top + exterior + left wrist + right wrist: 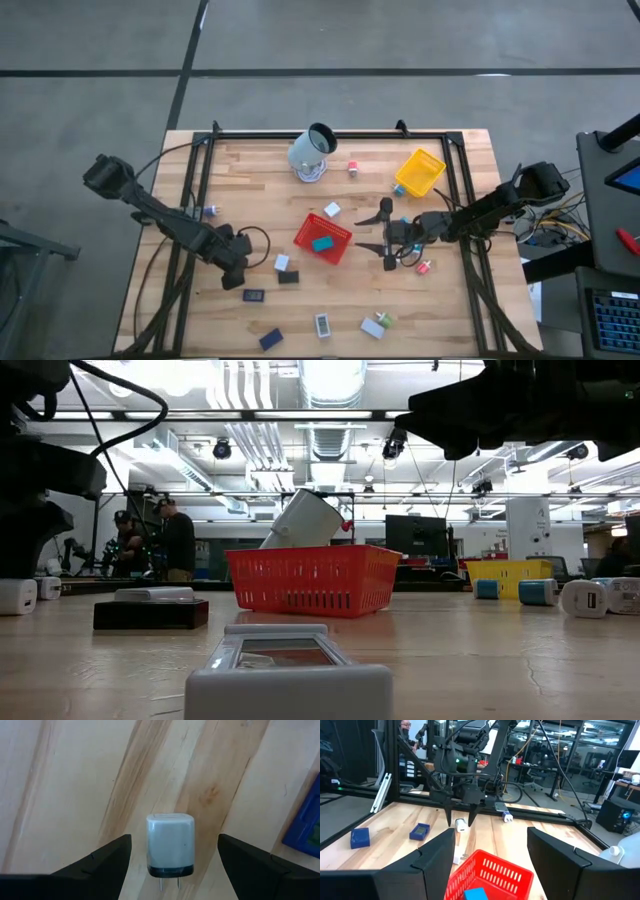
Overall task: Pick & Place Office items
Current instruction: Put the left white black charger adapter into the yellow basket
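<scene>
My left gripper (170, 865) points down, open, at the table's left. Its two fingers stand on either side of a small white charger block (170, 845), which lies flat on the wood with its prongs toward the wrist, and they do not touch it. The right wrist view shows the same gripper (460, 818) just above that block (461, 825). My right gripper (388, 235) is held level and open beside the red mesh tray (322, 238). A teal item (322, 243) lies in that tray.
Loose items lie around: a white block (282, 263) and a black one (288, 277) near the left gripper, dark blue ones (253, 295) (270, 338), and white ones (322, 325) (377, 323). At the back are a yellow tray (420, 172) and a tipped cup (313, 150).
</scene>
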Controlling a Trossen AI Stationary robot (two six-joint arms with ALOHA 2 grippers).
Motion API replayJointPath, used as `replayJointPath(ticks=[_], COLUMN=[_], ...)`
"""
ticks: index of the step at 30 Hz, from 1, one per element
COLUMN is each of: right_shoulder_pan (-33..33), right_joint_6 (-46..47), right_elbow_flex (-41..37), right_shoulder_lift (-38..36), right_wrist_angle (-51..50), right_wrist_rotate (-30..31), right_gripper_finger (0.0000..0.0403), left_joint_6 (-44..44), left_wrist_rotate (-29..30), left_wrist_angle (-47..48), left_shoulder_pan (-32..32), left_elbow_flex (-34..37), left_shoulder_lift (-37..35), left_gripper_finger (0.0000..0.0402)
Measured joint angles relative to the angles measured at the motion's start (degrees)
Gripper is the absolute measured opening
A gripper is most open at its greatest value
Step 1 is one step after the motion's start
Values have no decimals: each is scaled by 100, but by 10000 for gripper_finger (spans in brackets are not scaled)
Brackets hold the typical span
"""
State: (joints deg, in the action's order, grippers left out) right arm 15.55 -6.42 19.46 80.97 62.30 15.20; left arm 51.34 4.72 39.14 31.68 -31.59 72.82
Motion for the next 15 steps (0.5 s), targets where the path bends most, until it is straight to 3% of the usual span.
replayJointPath(ticks=[15], right_shoulder_pan=[6], right_joint_6=[-2], right_elbow_flex=[0], right_shoulder_lift=[0], right_wrist_angle=[9], right_wrist_rotate=[-4], right_gripper_finger=[240], left_joint_6=[210], left_wrist_rotate=[72], left_wrist_angle=[51], left_shoulder_pan=[41], left_elbow_flex=[129], left_shoulder_lift=[4], left_gripper_finger=[303])
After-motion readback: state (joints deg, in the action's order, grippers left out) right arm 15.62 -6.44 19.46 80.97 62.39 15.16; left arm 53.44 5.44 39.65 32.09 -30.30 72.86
